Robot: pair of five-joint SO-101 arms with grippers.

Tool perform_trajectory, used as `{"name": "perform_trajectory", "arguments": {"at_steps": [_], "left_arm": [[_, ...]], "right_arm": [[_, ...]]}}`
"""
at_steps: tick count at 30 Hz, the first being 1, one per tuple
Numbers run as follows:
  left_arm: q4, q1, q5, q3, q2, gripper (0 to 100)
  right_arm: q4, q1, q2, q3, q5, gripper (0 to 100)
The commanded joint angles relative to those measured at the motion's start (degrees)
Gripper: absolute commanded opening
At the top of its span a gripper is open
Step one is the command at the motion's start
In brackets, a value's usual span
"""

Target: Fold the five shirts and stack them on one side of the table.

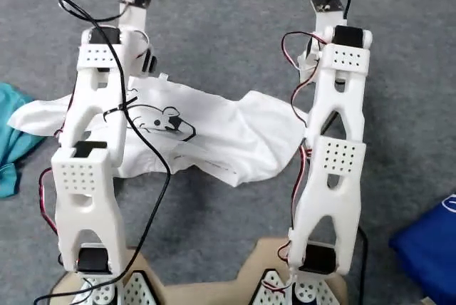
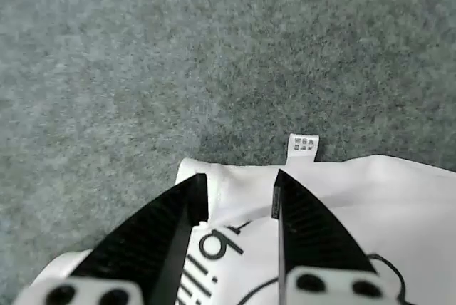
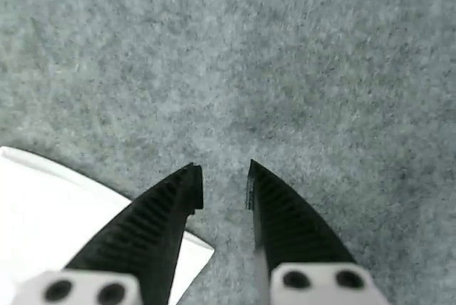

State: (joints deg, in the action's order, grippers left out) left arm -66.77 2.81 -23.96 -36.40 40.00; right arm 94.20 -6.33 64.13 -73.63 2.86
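Logging a white shirt (image 1: 228,137) lying rumpled and unfolded across the middle of the grey worktop (image 1: 214,27), black cartoon print (image 1: 160,121) facing up, cloth spanning from one arm to the other. Noting a small label (image 2: 303,145) sticking out from its edge onto the grey surface. Finding the left hand (image 2: 239,191) over that same edge, released, fingers spread with white cloth showing between them; not managing to tell whether touching. Finding the right hand (image 3: 224,184) likewise released, fingers apart above bare worktop, just beside a corner of the shirt. Spotting a teal shirt (image 1: 11,141) bunched at the worktop's edge on the left arm's side, near the white sleeve, and a blue shirt (image 1: 427,248) heaped at the opposite edge, well apart.
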Motion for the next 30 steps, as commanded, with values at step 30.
{"name": "perform_trajectory", "arguments": {"at_steps": [30], "left_arm": [[0.97, 4.48, 8.26, -2.73, 5.67, 16]], "right_arm": [[1.76, -0.75, 0.4, -4.7, -0.18, 12.4]]}}
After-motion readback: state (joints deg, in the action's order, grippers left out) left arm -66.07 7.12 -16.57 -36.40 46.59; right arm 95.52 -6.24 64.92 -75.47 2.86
